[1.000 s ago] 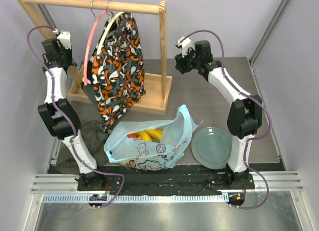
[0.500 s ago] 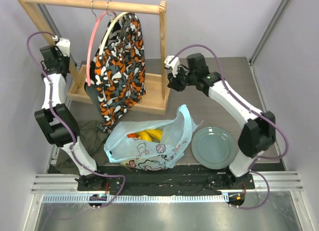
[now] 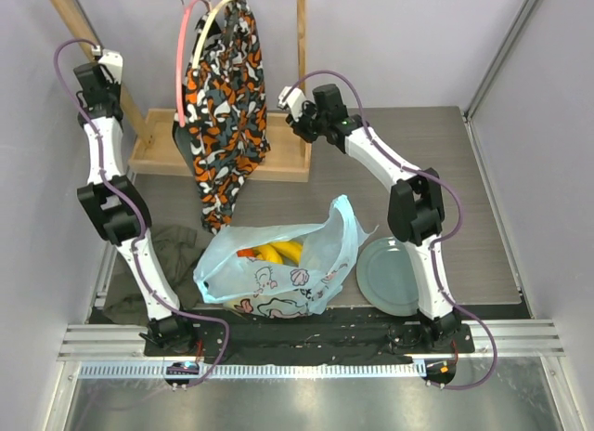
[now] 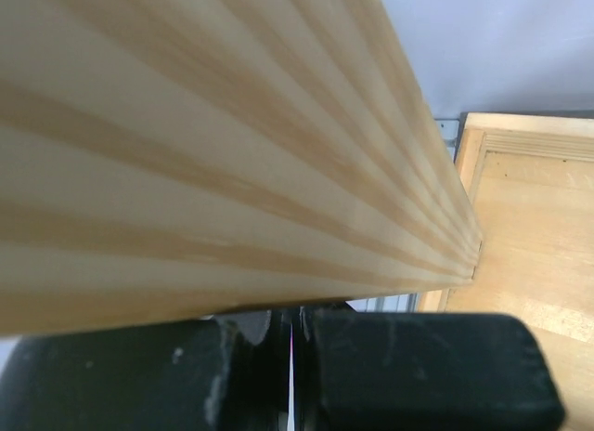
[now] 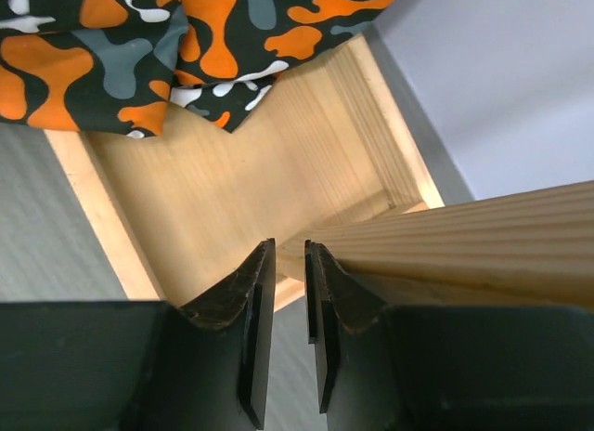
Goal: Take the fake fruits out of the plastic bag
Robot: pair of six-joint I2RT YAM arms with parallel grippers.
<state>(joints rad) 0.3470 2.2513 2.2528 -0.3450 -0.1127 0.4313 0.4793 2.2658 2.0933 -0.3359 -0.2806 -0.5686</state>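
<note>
**A:** Top view first. The blue bag is slumped at the near middle of the counter with its mouth gaping upward and bananas showing inside. I'd guess it's left open like that so the fruit can be fished out. No fruit is out on the counter that I can see.

**B:** The green plate just right of it is probably the landing spot. Both arms are way off at the far side though, by the wooden rack with the patterned cloth hanging on it.

**A:** Yep. Left wrist view: the left tool is pinched fully together on nothing, with a rack post right in front of it.

**B:** Right wrist view: the right tool is only a slit apart with nothing in the gap. The other post sits just beside one finger.

**A:** The counter's grey-brown, with pale walls and a metal rail along the near edge. There's a dark rag crumpled left of the bag.
</note>
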